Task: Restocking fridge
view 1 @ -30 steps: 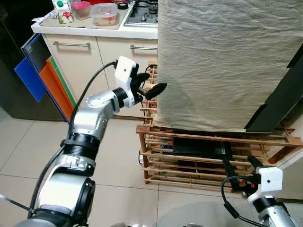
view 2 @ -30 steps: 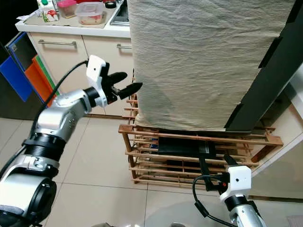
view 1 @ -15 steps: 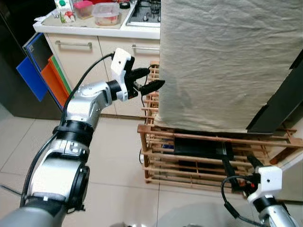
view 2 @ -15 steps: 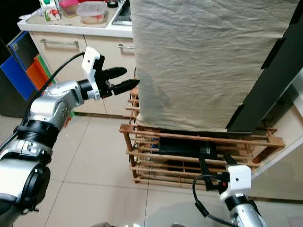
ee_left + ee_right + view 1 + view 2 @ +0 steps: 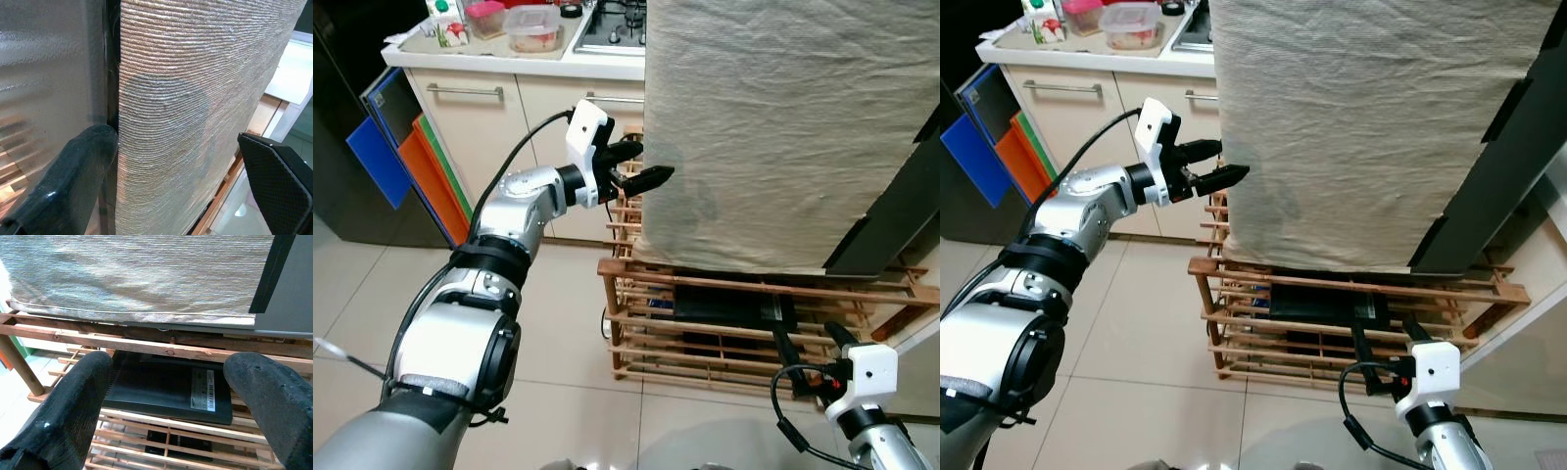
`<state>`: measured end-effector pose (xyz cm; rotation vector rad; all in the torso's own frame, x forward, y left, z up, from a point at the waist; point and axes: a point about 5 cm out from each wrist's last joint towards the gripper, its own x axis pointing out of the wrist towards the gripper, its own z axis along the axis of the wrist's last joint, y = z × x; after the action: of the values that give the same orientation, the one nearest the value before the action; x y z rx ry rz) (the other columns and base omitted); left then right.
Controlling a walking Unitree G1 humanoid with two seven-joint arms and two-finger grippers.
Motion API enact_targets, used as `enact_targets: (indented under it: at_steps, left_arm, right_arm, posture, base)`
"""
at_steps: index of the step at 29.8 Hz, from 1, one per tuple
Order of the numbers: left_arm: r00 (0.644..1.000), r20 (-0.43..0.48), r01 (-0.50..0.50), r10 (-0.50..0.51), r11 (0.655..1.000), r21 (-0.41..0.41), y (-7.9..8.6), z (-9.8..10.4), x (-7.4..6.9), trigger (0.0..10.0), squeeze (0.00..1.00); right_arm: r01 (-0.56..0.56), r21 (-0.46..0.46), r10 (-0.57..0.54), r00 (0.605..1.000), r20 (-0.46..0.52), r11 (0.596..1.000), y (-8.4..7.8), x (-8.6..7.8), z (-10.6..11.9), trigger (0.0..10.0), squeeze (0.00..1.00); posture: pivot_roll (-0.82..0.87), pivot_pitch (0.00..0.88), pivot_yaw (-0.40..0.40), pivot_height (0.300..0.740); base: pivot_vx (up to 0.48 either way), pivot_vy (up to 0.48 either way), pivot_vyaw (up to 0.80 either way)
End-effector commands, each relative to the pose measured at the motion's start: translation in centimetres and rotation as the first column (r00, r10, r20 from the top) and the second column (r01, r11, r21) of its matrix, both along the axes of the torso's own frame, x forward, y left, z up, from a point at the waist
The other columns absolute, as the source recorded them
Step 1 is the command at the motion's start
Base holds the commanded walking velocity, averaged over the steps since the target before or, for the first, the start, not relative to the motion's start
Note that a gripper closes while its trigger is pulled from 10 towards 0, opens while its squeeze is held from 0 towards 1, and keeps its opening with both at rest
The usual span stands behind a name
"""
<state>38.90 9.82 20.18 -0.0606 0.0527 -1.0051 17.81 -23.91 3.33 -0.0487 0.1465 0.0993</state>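
Left pincer (image 5: 641,167): wide, tips at cloth-covered fridge (image 5: 783,127) edge | Right pincer (image 5: 171,396): wide, low before wooden rack (image 5: 636,323) under fridge

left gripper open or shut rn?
Open. The left gripper has its two black fingers spread apart at the edge of the cloth-covered fridge, with nothing clamped between them.

From head height we look down on the beige ribbed cloth (image 5: 773,127) draping the cabinet; both wrist views share it close up.
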Motion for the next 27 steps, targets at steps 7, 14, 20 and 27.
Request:
enact_targets:
  at_steps: [7,14,20,27]
  left_arm:
    - [0.999,0.005,0.048,-0.048,0.999,0.013,-1.0,0.1,0.1,10.0,0.0]
    - [0.962,-0.016,0.269,-0.272,0.959,-0.092,-2.5,0.3,-1.4,10.0,0.0]
    - [0.898,0.015,0.437,-0.439,0.89,-0.13,-3.7,0.6,-3.5,10.0,0.0]
    - [0.911,0.025,0.411,-0.411,0.904,-0.12,-3.5,0.6,-3.9,10.0,0.0]
  right_arm:
    - [-0.005,-0.006,0.005,1.0,0.002,1.0,0.1,-0.1,0.2,10.0,0.0]
    - [-0.008,-0.007,0.008,1.0,-0.002,1.0,0.0,-0.2,0.2,10.0,0.0]
    - [-0.012,-0.01,0.011,1.0,-0.007,1.0,-0.1,-0.3,0.2,10.0,0.0]
    - [-0.016,-0.012,0.016,1.0,-0.01,1.0,-0.1,-0.3,0.3,10.0,0.0]
  posture:
    - [-0.15,0.043,0.044,0.74]
    - [-0.15,0.047,0.041,0.74]
    - [-0.14,0.047,0.035,0.74]
    - [-0.14,0.049,0.035,0.74]
  base:
    - [0.0,0.0,0.0]
    - [0.0,0.0,0.0]
    - [0.0,0.0,0.0]
    - [0.0,0.0,0.0]
